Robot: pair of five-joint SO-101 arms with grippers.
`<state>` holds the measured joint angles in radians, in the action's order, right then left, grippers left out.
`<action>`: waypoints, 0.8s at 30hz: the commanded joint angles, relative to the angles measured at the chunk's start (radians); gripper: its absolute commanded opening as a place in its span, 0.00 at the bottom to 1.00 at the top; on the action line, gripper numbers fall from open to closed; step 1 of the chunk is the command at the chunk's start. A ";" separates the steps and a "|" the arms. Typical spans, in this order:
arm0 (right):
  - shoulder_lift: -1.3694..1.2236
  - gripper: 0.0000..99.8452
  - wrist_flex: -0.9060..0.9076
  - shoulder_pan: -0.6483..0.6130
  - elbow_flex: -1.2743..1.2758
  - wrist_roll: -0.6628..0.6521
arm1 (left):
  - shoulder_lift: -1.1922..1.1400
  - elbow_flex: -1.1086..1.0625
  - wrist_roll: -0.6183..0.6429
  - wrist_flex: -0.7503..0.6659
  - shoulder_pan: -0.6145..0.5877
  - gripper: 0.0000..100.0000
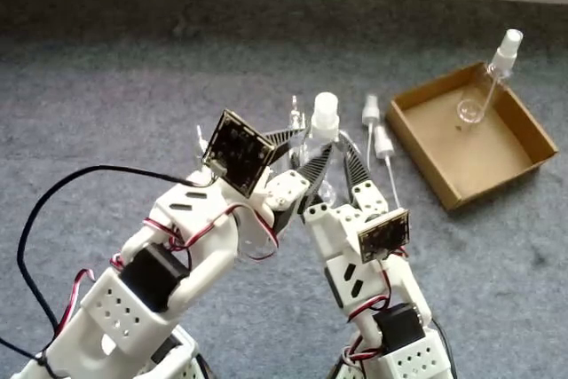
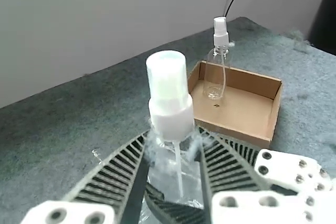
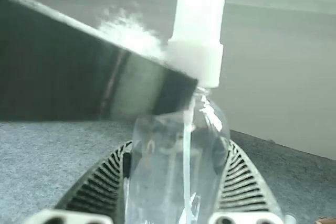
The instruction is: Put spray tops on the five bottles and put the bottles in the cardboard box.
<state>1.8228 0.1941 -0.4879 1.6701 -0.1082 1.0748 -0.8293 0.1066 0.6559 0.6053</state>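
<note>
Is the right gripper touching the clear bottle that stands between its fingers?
Touching. The right wrist view shows both ribbed fingers of the right gripper pressed against the sides of the clear bottle, with no gap.

Grey carpeted surface (image 1: pixel 106 68); pale wall (image 2: pixel 79 24) behind; black cable (image 1: pixel 27 232) looping at left; dark object (image 2: pixel 324 19) at far corner.

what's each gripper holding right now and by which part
The right gripper clamps the clear bottle by its body; the left gripper pinches its spray top at the collar.
</note>
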 commanded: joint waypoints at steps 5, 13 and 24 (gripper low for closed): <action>0.008 0.08 -0.002 -0.004 0.116 0.003 | 0.180 0.027 0.000 0.164 -0.070 0.08; 0.015 0.08 0.050 -0.002 0.116 0.003 | 0.323 0.033 0.002 0.305 -0.225 0.08; 0.008 0.08 0.053 0.035 0.107 0.003 | 0.449 0.024 0.000 0.404 -0.375 0.01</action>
<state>1.8228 0.2401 -0.4895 1.6701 -0.1082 1.4952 -0.8293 0.1066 1.0334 0.2524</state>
